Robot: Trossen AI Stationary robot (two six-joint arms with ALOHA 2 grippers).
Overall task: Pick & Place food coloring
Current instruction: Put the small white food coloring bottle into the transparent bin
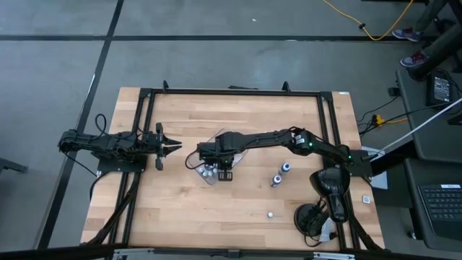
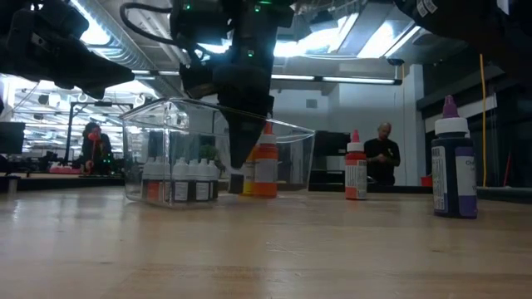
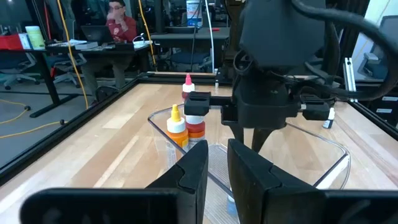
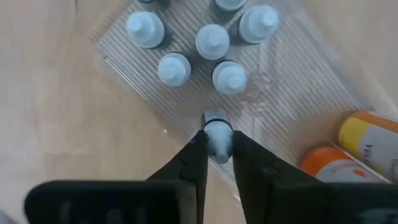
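The clear tray (image 1: pixel 208 175) sits mid-table and holds several tiny white-capped food coloring bottles (image 4: pixel 212 41) standing on its ribbed floor, plus an orange bottle (image 2: pixel 266 169) and a yellow one (image 4: pixel 373 138). My right gripper (image 4: pixel 217 144) reaches down into the tray (image 2: pixel 199 124) and is shut on one tiny pale bottle. My left gripper (image 1: pixel 175 147) waits left of the tray, its fingers (image 3: pixel 200 163) a narrow gap apart, touching nothing. My right gripper pinches the tiny bottle by its white cap (image 4: pixel 218 138) between the two fingers, coming from above and pointing down. The bottle stands upright below the fingers, its dark-labelled body (image 4: pixel 216 117) just inside the tray's wall. Whether its base touches the tray floor I cannot tell.
Two bottles (image 1: pixel 286 167) (image 1: pixel 276 179) stand right of the tray, and a tiny one (image 1: pixel 270 214) sits nearer the near edge. The low view shows a red bottle (image 2: pixel 356 169) and a purple one (image 2: pixel 453 170). A black frame (image 1: pixel 231 92) borders the table. People sit in the room behind.
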